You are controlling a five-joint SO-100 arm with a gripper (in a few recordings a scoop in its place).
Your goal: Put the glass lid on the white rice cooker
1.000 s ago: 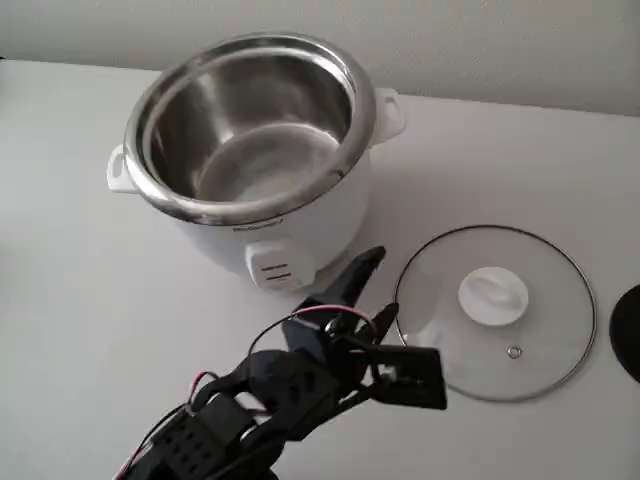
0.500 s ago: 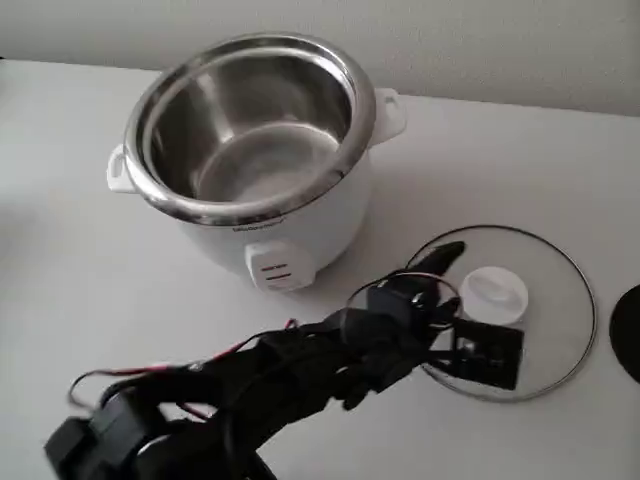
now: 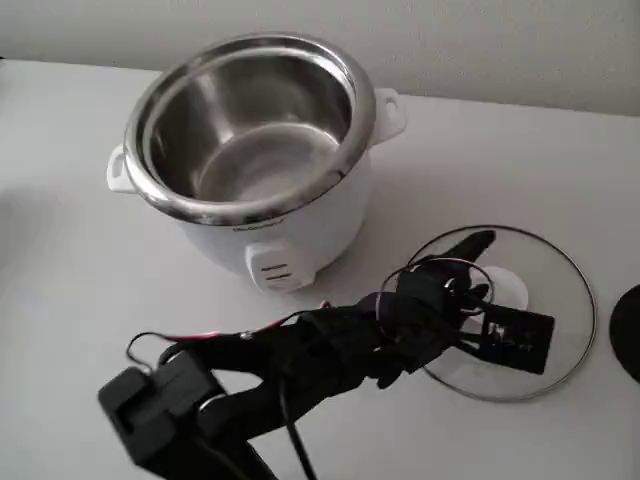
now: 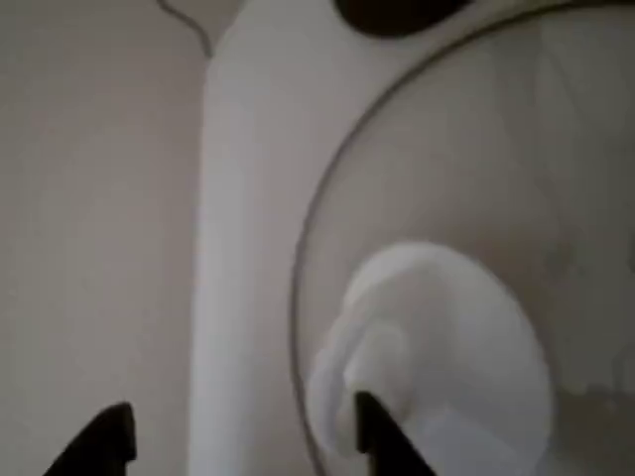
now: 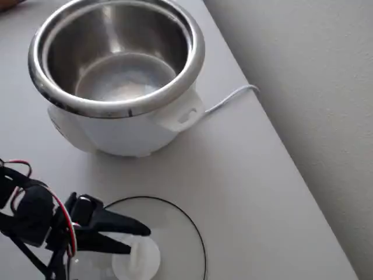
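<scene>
Gripper [image 3: 478, 268]: black, two-fingered, hovering over the glass lid [image 3: 545, 262] in the lower left of the fixed view; fingers spread apart, pinching nothing. In the wrist view, two dark fingertips [image 4: 99, 441] sitting at the bottom edge with a clear gap between, one tip overlapping the white knob [image 4: 446, 337], the other lying outside the lid's rim against the wall beyond the table. In the overhead view, gripper [image 5: 131, 236] pointing rightward, right of centre, tips reaching the knob [image 5: 137, 259].

Arm: black, stretching from the lower left of the fixed view, red and black wires [image 3: 200, 338] looping along it, a boxy black unit [image 3: 155, 400] at its base end.

Glass lid: lying flat on the table [image 3: 90, 260], knob up, thin metal rim, partly covered by the gripper's head.

White rice cooker [image 3: 255, 150]: standing open at upper left of the fixed view, well apart from the lid, shiny steel pot facing up, side handles left and right, switch panel facing the arm. Nothing lying between cooker and lid.

Cord [image 5: 230, 98]: white, trailing from the cooker toward the table edge.

Dark round object [image 3: 628, 332]: cut by the right edge, just beside the lid.
</scene>
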